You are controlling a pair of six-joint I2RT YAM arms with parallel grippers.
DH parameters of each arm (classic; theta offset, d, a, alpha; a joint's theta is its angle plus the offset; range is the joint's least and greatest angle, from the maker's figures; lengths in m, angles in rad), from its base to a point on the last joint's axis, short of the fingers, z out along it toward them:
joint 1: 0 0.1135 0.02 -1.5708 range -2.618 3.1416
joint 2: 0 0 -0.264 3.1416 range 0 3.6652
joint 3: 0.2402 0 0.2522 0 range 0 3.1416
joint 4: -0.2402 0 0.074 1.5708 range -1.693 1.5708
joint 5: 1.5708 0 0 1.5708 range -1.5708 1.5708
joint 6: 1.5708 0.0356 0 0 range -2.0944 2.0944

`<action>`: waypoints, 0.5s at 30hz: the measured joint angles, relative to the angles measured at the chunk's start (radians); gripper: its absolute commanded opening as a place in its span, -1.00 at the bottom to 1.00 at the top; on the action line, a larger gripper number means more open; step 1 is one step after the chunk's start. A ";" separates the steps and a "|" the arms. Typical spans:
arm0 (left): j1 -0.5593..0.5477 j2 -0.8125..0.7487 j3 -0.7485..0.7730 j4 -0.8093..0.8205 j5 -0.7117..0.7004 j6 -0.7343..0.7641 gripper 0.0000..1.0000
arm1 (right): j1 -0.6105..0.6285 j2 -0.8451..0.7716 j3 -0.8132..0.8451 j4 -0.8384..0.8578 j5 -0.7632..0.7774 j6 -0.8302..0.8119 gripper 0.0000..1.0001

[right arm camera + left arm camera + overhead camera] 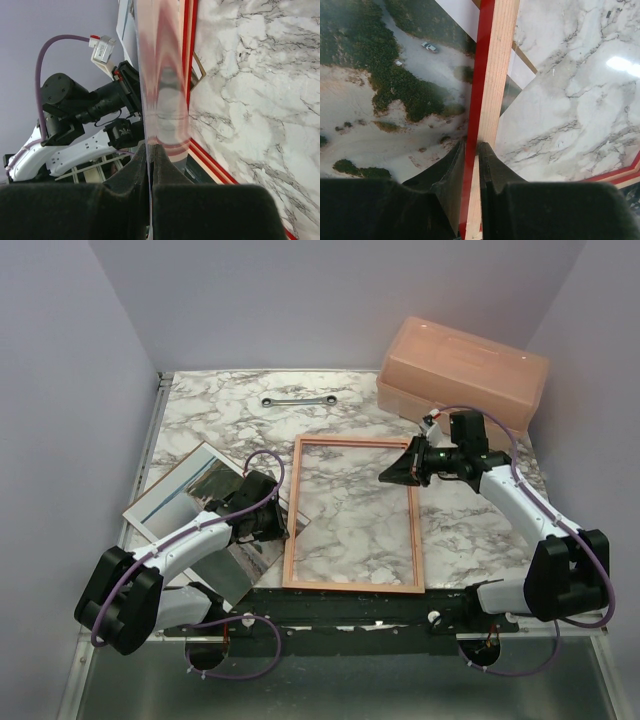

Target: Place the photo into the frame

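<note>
Frame lies mid-desk, pale wood side up, with the marble desk showing through its opening.

Left pincer is at the frame's left rail, near the lower corner. In the left wrist view the left pincer is part open around that rail, not yet clamped: one finger by the red face and one by the wood side of the frame. Cannot tell whether the rail is lifted off the desk.

Photo is left of the frame, flat and skewed, with its near corner under the left arm. In the wrist view the photo runs right up to the left rail on the red-face side. It is outside the frame's opening except for one corner, which pokes in under the left rail.

Right pincer reaches in over the frame's right rail near the upper corner, with its tips above the opening. In the right wrist view the right pincer is closed on a clear pane, seen edge-on, with reddish reflections. The frame's red edge sits just beside the pane.

A combination wrench lies beyond the frame's top rail, well apart. A pink plastic box stands beyond the frame's upper right corner.
</note>
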 measured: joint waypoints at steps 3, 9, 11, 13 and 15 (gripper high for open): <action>0.000 0.000 0.001 0.000 0.000 0.000 -0.63 | 0.000 0.002 0.000 -0.005 -0.001 0.001 -0.99; 0.000 0.002 0.002 -0.002 -0.002 0.001 -0.63 | 0.000 0.002 -0.001 -0.008 -0.001 0.017 -0.99; 0.000 0.002 0.002 -0.002 -0.002 0.001 -0.64 | 0.000 0.001 -0.009 0.006 0.000 0.036 -0.99; 0.000 0.002 0.002 -0.002 -0.002 0.001 -0.64 | 0.000 -0.004 -0.024 0.023 0.001 0.060 -0.99; 0.000 0.003 0.003 -0.002 -0.002 0.002 -0.64 | 0.000 -0.011 -0.036 0.037 0.002 0.084 -0.99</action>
